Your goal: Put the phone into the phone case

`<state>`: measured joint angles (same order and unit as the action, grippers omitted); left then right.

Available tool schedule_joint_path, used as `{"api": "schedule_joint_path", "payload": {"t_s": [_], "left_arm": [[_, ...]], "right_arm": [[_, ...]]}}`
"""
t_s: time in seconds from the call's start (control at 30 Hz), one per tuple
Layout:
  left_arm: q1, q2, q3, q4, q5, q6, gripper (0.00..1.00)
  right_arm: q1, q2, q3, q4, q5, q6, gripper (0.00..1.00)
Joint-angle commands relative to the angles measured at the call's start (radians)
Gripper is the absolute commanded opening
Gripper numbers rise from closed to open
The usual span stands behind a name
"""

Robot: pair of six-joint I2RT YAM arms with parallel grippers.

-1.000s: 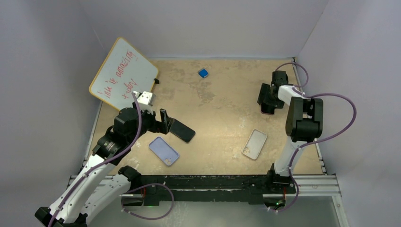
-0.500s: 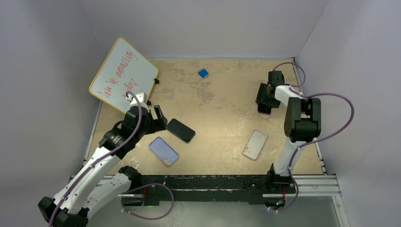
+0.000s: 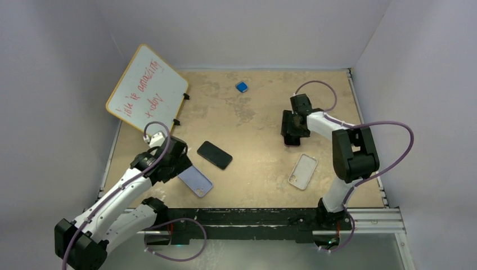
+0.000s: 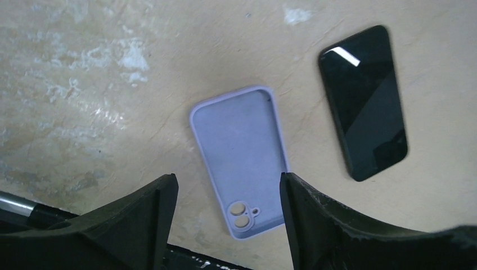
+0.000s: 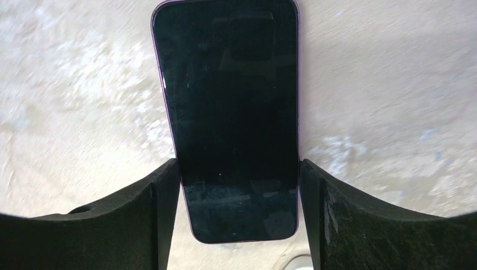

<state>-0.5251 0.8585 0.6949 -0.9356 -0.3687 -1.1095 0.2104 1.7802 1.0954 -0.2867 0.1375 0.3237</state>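
My right gripper [image 3: 292, 128] is shut on a dark-screened phone with a purple edge [image 5: 233, 118], its fingers [image 5: 163, 197] pressing both long sides at the phone's lower end. I cannot tell whether the phone is lifted or rests on the table. A pale beige phone case [image 3: 303, 171] lies just near of it. My left gripper [image 3: 180, 167] is open and empty, hovering over the far end of a lavender phone case [image 4: 242, 157] that lies open side up. A black phone [image 4: 364, 101] lies screen up just right of that case [image 3: 197, 181]; the phone also shows in the top view [image 3: 214, 154].
A whiteboard with red writing [image 3: 147, 87] leans at the back left. A small blue object [image 3: 242, 86] lies near the back wall. The black front rail [image 3: 242, 216] runs along the table's near edge, close under my left gripper.
My left gripper has moved away from the black phone and drawn back toward me, over the lavender case. My right gripper has carried the purple-edged phone left, toward the table's middle.
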Motion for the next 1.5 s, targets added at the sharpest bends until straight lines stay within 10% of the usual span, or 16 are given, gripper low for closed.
{"api": "schedule_joint_path", "payload": {"t_s": [0.0, 0.47, 1.03, 1.47], "left_arm": [[-0.003, 0.034, -0.073, 0.013, 0.037, -0.09, 0.68], [-0.002, 0.144, -0.192, 0.176, 0.106, -0.082, 0.58], [-0.002, 0.206, -0.239, 0.414, 0.222, 0.01, 0.17], [-0.016, 0.271, -0.255, 0.597, 0.41, -0.002, 0.13]], "right_arm": [[0.071, -0.079, -0.033, 0.004, -0.007, 0.048, 0.53], [0.253, -0.227, -0.18, 0.046, -0.023, 0.13, 0.48], [0.487, -0.305, -0.28, 0.049, 0.049, 0.233, 0.44], [0.664, -0.353, -0.372, 0.126, 0.041, 0.364, 0.42]]}}
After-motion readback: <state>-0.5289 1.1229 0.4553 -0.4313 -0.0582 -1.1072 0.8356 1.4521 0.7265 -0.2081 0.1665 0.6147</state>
